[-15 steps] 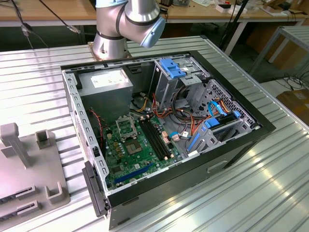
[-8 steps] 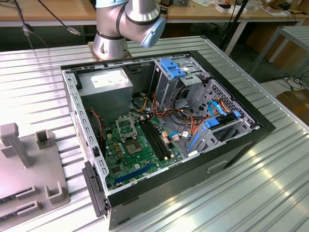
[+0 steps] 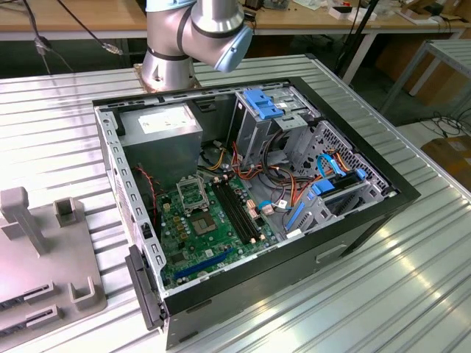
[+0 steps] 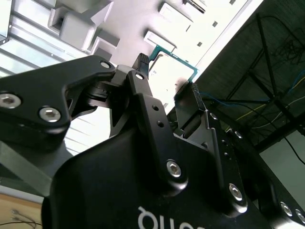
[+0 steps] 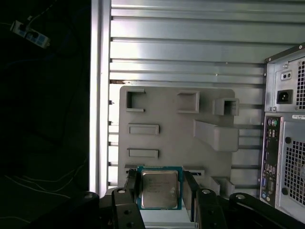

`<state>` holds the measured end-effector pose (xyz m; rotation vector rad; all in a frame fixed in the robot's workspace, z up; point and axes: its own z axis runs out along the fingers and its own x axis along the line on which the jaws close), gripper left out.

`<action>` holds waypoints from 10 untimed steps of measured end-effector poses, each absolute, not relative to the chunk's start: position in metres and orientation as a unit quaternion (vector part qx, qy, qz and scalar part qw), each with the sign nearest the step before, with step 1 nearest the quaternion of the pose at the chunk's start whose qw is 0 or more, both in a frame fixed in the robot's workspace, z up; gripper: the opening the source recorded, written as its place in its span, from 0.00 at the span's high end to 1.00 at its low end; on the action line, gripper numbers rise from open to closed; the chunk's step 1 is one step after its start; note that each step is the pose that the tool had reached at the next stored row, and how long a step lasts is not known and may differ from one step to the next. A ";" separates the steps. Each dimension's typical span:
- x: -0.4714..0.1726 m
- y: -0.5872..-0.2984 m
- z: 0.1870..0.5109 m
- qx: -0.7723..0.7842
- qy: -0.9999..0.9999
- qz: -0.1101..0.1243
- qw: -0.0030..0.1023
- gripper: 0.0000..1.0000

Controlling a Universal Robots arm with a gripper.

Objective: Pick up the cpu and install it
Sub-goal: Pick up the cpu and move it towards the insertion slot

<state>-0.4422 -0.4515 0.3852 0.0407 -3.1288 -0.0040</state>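
The cpu (image 5: 159, 189) is a thin square chip with a pale metal face and a green rim. It sits between the two black fingers of my gripper (image 5: 160, 185), which is shut on its opposite edges. In the second wrist view the cpu (image 4: 177, 71) shows bright between the fingertips of the gripper (image 4: 167, 75). The chip hangs well above the grey fixture plate (image 5: 167, 129). In the exterior view the metal-framed socket (image 3: 193, 195) lies on the green motherboard (image 3: 206, 232) inside the open computer case (image 3: 250, 198).
The grey fixture plate (image 3: 44, 257) with raised blocks lies at the exterior view's left of the case. The arm's base (image 3: 168, 62) stands behind the case. The case's rear panel (image 5: 286, 143) shows in the first wrist view. Everything rests on a ribbed metal table (image 3: 383, 279).
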 end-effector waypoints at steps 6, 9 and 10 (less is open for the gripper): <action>-0.438 -0.452 0.385 0.013 -1.000 -0.001 0.006 0.53; -0.436 -0.452 0.385 0.013 -1.000 -0.001 0.006 0.53; -0.435 -0.452 0.385 0.013 -1.000 -0.001 0.006 0.53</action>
